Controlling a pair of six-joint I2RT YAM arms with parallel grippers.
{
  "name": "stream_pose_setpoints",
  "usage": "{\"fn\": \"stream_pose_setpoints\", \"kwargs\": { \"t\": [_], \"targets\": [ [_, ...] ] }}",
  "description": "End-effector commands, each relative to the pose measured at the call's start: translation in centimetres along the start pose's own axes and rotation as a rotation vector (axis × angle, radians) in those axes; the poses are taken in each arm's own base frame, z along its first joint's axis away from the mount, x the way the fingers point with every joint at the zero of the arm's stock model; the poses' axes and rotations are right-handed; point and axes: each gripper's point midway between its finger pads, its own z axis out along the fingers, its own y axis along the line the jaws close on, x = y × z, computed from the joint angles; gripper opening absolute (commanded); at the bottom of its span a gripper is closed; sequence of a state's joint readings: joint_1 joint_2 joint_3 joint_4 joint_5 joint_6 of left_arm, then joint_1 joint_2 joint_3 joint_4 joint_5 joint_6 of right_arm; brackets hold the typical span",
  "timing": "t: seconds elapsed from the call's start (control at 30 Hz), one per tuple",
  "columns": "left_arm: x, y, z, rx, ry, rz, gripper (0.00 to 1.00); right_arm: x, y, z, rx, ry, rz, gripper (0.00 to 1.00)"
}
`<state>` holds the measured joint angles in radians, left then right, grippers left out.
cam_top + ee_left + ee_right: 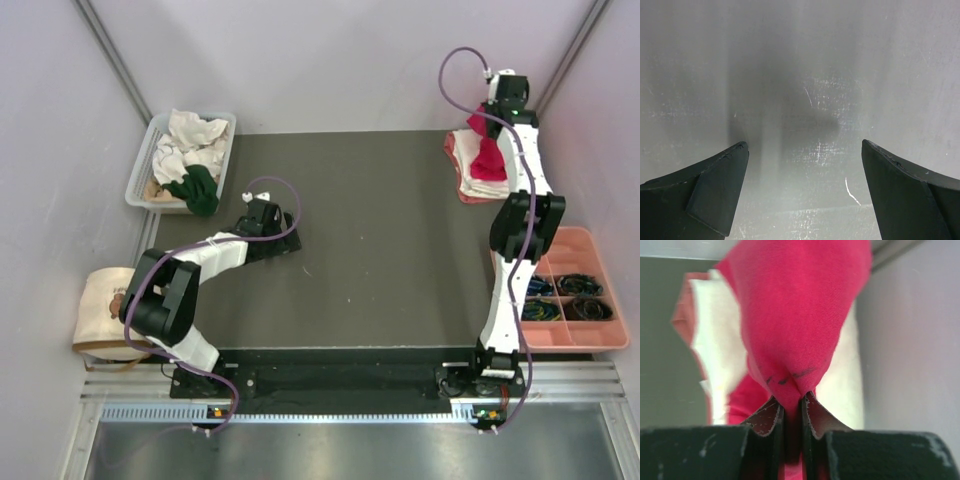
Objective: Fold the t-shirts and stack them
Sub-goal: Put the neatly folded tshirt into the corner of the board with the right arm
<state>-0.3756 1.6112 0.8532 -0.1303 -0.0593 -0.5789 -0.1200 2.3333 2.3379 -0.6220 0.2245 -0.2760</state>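
Far right corner of the worktop (380,230): the right pincer (792,402) is clenched on a narrow pinched ridge of the crimson t-shirt (795,315), which is held bunched over the folded stack (465,170). White and salmon-pink layers are seen in that stack. The left pincer (804,145) is released, with nothing between its fingers, low over bare worktop near the basket (140,165), where cream, tan and dark green t-shirts (195,190) are heaped unfolded.

Risks, as judged:
- Only a thin fold of cloth is gripped, so a slip could be caused by any tug.
- The crimson t-shirt is crumpled, so a lump would likely be left if it is let go here.
- The top layers could be dragged askew by hanging cloth.

Whether cloth touches the stack cannot be told.
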Motion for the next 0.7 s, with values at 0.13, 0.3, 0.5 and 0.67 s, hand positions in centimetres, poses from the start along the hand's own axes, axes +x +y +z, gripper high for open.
{"fn": "stream_pose_setpoints", "kwargs": {
  "t": [0.13, 0.3, 0.5, 0.67],
  "targets": [
    [0.2, -0.4, -0.9, 0.032, -0.004, -0.023, 0.99, -10.2, 11.5, -10.3, -0.185, -0.261, -0.088, 0.00],
    [0.2, 0.0, -1.3, 0.021, -0.010, -0.014, 0.99, -10.2, 13.7, -11.1, -0.217, -0.267, -0.093, 0.00],
    [0.4, 0.1, -1.1, 0.017, -0.003, -0.015, 0.99, -8.6, 12.4, -8.9, -0.153, -0.220, -0.114, 0.00],
    [0.7, 0.0, -0.4, 0.014, 0.013, -0.022, 0.99, -6.9, 10.6, -6.6, -0.139, -0.175, -0.085, 0.00]
  ]
}}
